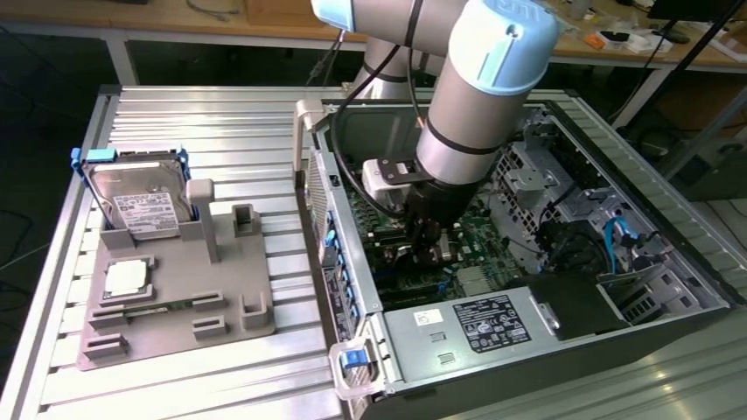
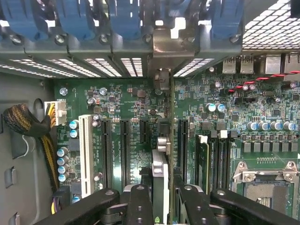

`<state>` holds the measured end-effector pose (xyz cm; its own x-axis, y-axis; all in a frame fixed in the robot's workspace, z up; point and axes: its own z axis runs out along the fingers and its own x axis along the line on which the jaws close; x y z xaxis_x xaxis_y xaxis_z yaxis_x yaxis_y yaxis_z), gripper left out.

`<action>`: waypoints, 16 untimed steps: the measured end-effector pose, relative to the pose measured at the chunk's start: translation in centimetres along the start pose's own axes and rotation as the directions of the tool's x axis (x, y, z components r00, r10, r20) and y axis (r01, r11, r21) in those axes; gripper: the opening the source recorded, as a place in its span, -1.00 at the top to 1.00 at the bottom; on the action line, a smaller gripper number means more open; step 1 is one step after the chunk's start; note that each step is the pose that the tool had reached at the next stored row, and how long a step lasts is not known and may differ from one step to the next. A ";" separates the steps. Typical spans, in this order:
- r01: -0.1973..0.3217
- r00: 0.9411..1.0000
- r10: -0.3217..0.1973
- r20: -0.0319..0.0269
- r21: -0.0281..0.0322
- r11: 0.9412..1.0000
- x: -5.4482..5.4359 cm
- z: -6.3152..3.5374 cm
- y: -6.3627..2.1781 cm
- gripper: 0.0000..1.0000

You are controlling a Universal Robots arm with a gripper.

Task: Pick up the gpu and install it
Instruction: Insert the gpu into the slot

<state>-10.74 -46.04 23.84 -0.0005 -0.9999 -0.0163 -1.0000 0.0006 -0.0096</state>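
this looks like a lab or workshop. around my gripper (image 1: pixel 422 251) stands an open computer case (image 1: pixel 408 354) on a slotted aluminium table (image 1: pixel 233 122); cluttered wooden benches (image 1: pixel 233 19) lie beyond.

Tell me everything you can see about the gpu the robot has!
The gpu is a thin card seen edge-on, with silver metal parts and a grey bracket at its far end. The gripper clamps it between black fingers. It stands on edge over the green motherboard, in line with the black slots. Whether it is seated cannot be told.
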 end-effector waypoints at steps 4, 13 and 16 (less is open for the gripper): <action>0.000 1.000 0.000 0.000 0.000 1.000 0.0 0.01 0.00 0.47; 0.000 1.000 0.000 0.001 0.000 1.000 0.0 0.02 0.00 0.33; 0.000 1.000 0.000 0.000 0.001 1.000 0.0 -0.16 0.01 0.33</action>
<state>-10.75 -46.03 23.99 -0.0005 -0.9999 -0.0162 -0.9999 0.0006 -0.0101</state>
